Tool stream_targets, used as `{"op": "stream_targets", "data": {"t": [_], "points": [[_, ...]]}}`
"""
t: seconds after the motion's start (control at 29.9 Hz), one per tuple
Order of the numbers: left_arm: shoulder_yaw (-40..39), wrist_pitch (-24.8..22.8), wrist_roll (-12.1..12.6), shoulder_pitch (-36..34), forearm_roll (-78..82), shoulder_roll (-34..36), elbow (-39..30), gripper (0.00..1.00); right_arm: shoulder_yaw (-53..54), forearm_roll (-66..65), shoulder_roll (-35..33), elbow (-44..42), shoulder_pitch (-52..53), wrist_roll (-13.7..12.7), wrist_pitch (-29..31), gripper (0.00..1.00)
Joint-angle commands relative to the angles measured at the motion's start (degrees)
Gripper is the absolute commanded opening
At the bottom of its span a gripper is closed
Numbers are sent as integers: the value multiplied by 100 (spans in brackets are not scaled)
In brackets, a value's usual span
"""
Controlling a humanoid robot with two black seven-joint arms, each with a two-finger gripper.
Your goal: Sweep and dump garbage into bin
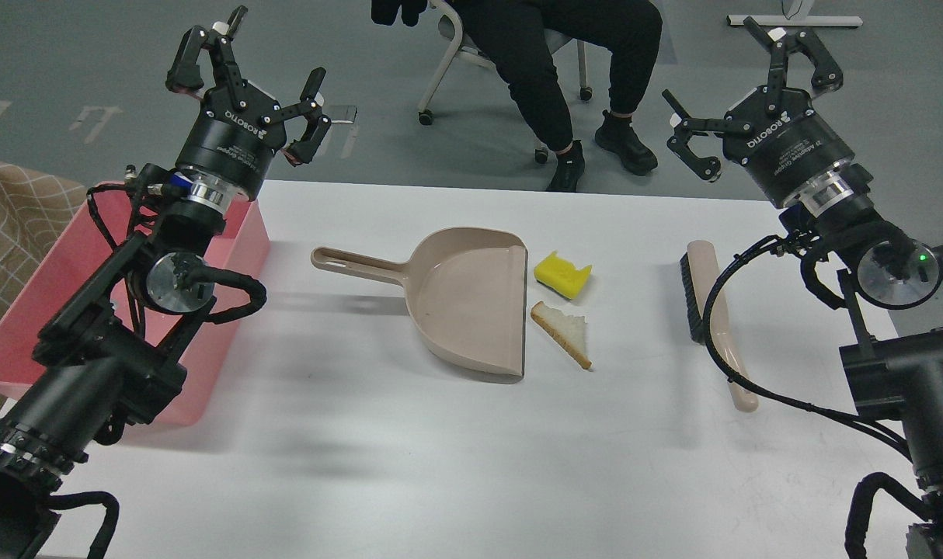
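A yellow sponge chunk [561, 274] and a torn white bread slice with brown crust [565, 332] lie on the white table, just right of the open mouth of a beige dustpan [464, 301]. A beige brush with black bristles [712, 314] lies at the right. The pink bin [238, 248] stands at the table's left edge, partly hidden by my left arm. My left gripper [250, 78] is open and empty, raised above the bin's far end. My right gripper [751, 81] is open and empty, raised beyond the brush.
A seated person in black [565, 70] on a wheeled chair is behind the table's far edge. A brown checked cloth [13, 225] lies left of the bin. The white table [456, 450] runs on toward me below the dustpan.
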Motion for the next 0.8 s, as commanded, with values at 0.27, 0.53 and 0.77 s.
{"op": "stream_targets", "data": {"t": [0.27,0.53,0.77], "points": [[118,42,-18,-8,8,15,0,98,-9,0,0,11,-9,0,0,100],[127,226,-53,-17,165,33,-17,98,-9,-9,35,11,-9,0,0,100],[136,1375,-62,114,1578,94,-675,98,-9,-9,26,20,9,0,-9,100]]}}
